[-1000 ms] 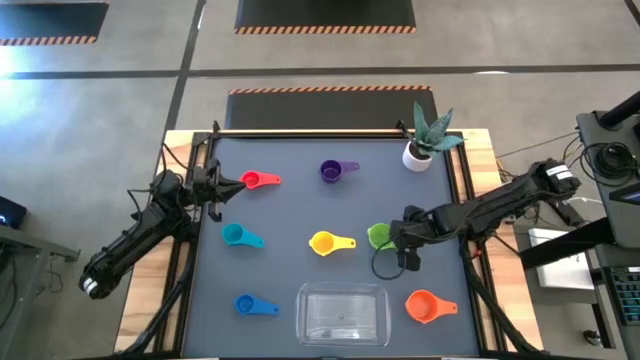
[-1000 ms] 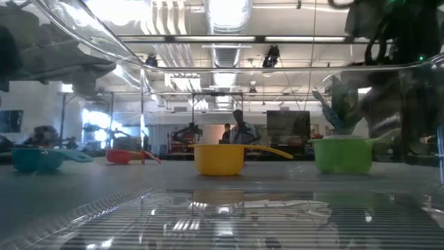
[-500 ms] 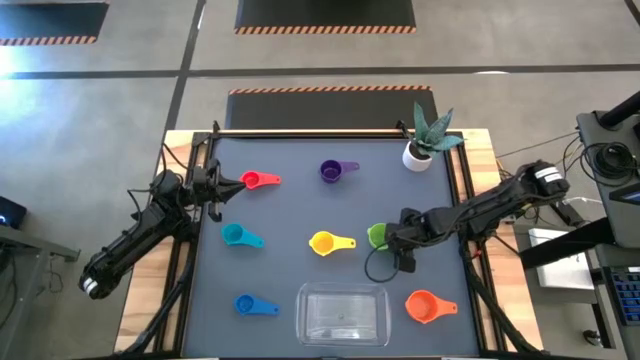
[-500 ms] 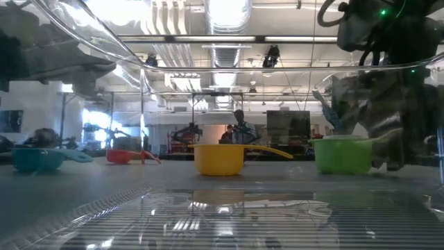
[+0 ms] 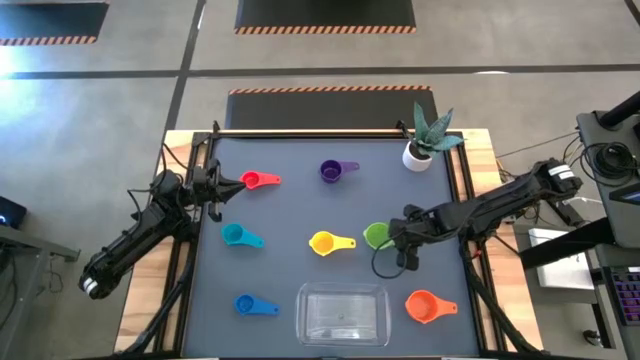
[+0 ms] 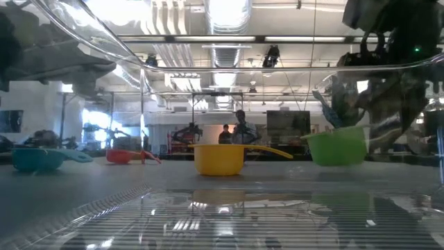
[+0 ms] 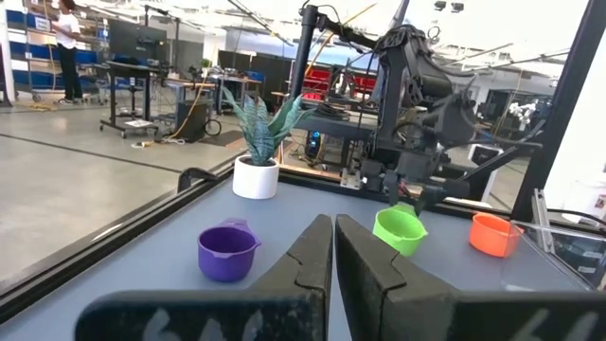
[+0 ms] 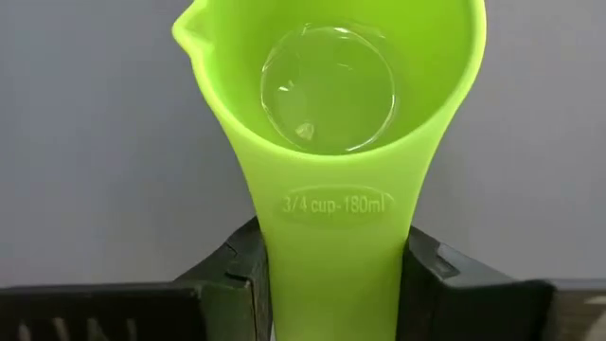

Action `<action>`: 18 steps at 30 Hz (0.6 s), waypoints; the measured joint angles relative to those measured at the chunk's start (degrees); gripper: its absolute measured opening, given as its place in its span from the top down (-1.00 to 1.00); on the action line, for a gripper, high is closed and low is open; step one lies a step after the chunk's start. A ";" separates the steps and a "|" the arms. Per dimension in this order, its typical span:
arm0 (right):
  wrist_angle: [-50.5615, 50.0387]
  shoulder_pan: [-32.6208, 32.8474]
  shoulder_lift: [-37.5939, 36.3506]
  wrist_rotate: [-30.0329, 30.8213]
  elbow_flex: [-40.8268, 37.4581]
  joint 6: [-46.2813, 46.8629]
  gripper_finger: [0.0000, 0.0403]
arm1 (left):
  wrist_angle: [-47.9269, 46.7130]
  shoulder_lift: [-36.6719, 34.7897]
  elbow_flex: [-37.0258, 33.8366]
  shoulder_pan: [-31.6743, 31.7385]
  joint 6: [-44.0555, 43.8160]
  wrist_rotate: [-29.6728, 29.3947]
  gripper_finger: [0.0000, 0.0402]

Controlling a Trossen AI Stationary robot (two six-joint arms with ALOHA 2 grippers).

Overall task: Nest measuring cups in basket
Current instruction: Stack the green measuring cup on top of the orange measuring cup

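The right gripper (image 5: 400, 240) is clamped on the flat handle of the green measuring cup (image 5: 378, 236); in the right wrist view the handle fills the gap between the two fingers (image 8: 227, 275), hiding their tips. In the low view the green cup (image 6: 336, 146) sits tilted with its base clear of the table, partly veiled by the basket's curved near wall (image 6: 208, 208), which also distorts everything behind it. The left gripper (image 5: 212, 184) waits at the table's left edge, just beside the red cup (image 5: 254, 181), fingers closed together and empty.

The basket (image 5: 344, 313) stands at the front edge, centre, with nothing inside. The orange cup (image 5: 424, 306) lies just to its right, the blue cup (image 5: 247, 304) to its left. The yellow cup (image 5: 325, 243) lies between the green and teal cups (image 5: 236, 235), near the green one. Open mat separates the green cup from the basket rim. The purple cup (image 5: 332, 171) and the potted plant (image 5: 420, 150) stand toward the rear edge
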 joint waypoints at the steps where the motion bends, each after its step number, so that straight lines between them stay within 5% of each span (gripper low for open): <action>1: -0.40 0.00 -0.61 0.00 0.00 0.00 0.39 | 0.00 0.02 0.02 -0.02 -0.02 0.02 1.00; 10: -4.86 2.22 -7.69 -1.22 0.00 3.82 0.39 | 0.00 -0.02 0.02 0.00 -0.01 0.00 1.00; 18: -4.47 11.64 -15.45 -1.64 0.00 12.62 0.36 | 0.00 -0.02 0.02 -0.02 0.00 0.02 1.00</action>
